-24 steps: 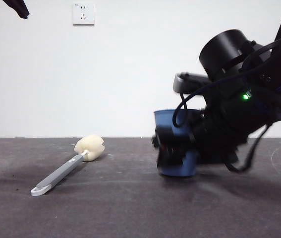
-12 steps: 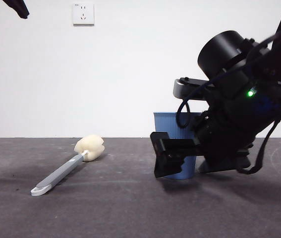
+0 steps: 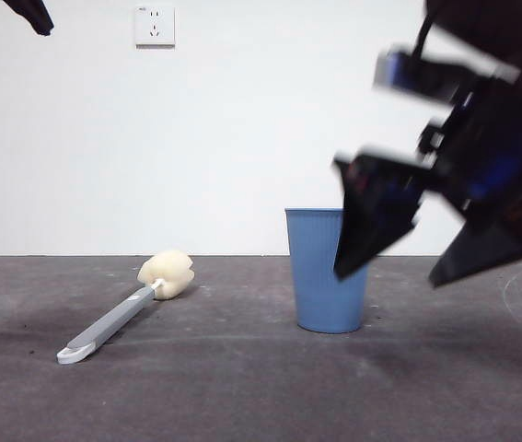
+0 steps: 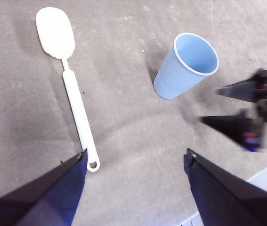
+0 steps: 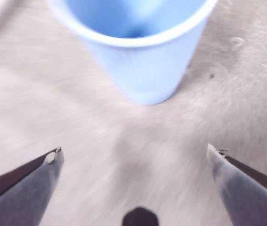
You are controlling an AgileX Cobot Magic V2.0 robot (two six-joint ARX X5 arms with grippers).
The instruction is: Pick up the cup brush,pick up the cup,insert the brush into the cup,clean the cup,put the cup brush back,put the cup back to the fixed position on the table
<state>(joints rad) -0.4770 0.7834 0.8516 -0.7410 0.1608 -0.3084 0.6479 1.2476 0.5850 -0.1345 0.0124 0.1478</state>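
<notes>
We see the table (image 3: 242,387) with the cup (image 3: 320,269) standing upright on it, right of centre. Just beside the cup, raised on its right, the right gripper (image 3: 399,253) is blurred, jaws wide and holding nothing. The brush (image 3: 122,313) lies far left. The left gripper (image 4: 135,162) waits high, jaws part open, empty.
</notes>
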